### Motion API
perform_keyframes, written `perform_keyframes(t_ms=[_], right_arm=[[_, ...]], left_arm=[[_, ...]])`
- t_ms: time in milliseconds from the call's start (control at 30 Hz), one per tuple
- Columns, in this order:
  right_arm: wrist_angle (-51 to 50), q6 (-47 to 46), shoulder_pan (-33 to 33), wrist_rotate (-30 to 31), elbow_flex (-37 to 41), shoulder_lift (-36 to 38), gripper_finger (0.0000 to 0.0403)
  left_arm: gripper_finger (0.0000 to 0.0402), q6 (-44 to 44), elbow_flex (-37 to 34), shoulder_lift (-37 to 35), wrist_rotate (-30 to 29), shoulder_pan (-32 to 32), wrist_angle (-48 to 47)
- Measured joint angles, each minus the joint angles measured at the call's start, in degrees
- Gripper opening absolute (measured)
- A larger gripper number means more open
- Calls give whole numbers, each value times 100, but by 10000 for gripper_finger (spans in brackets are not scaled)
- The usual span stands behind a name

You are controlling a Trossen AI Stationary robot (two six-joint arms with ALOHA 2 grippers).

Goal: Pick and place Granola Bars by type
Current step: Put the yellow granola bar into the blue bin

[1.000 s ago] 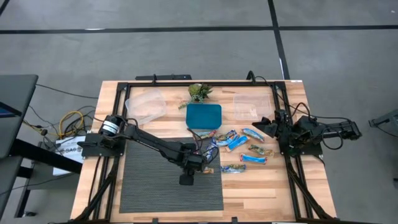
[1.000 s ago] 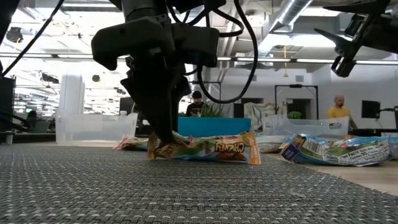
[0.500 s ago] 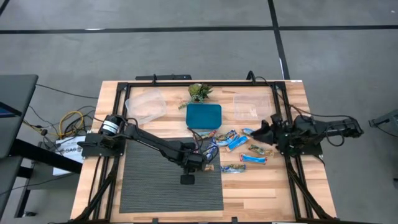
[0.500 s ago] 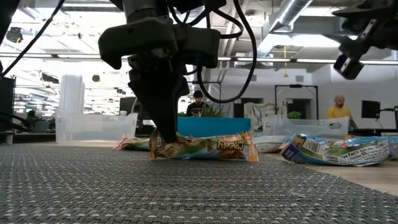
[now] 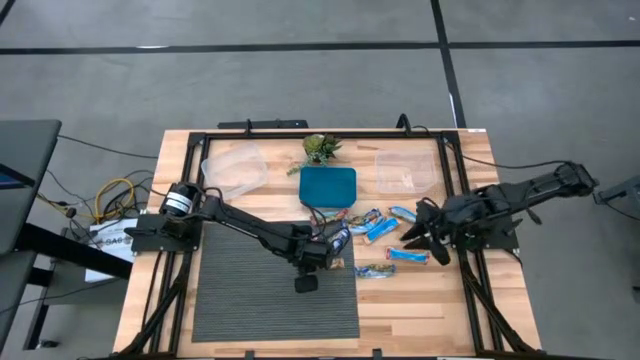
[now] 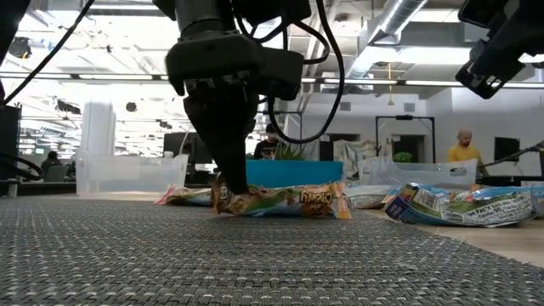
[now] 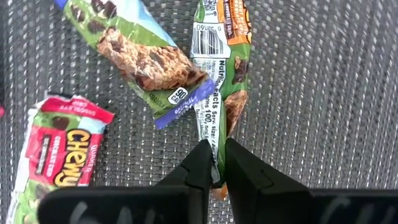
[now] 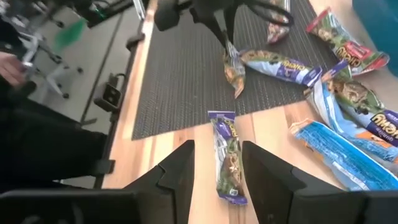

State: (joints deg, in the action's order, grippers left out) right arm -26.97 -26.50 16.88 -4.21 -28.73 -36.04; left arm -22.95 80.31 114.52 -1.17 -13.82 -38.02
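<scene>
left gripper [image 7: 215,163] at the right edge of the ribbed grey mat [image 5: 240,290], fingers pinched on the end of an orange-green granola bar [image 7: 222,74] lying flat on the mat. a purple-edged bar [image 7: 140,59] touches it; a red bar [image 7: 53,149] lies near. right gripper [image 8: 217,163], fingers apart, hovers right of the mat over a bar on bare wood [image 8: 227,155]; other bars [image 5: 385,228] lie scattered beyond the mat's right edge.
</scene>
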Motion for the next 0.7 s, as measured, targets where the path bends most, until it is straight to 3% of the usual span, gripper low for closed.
perform_keyframes(t_ms=[167, 400, 700], right_arm=[[5, 2, -2, -2, -135, -369, 124], [277, 71, -58, 157, -268, -369, 124], [346, 490, -362, 841, -450, -371, 124]], left_arm=[[20, -581, 91, -13, -26, 111, -145], [13, -732, 785, -439, -209, 213, -947], [5, -1300, 911, -1125, -1653, 973, -1351]])
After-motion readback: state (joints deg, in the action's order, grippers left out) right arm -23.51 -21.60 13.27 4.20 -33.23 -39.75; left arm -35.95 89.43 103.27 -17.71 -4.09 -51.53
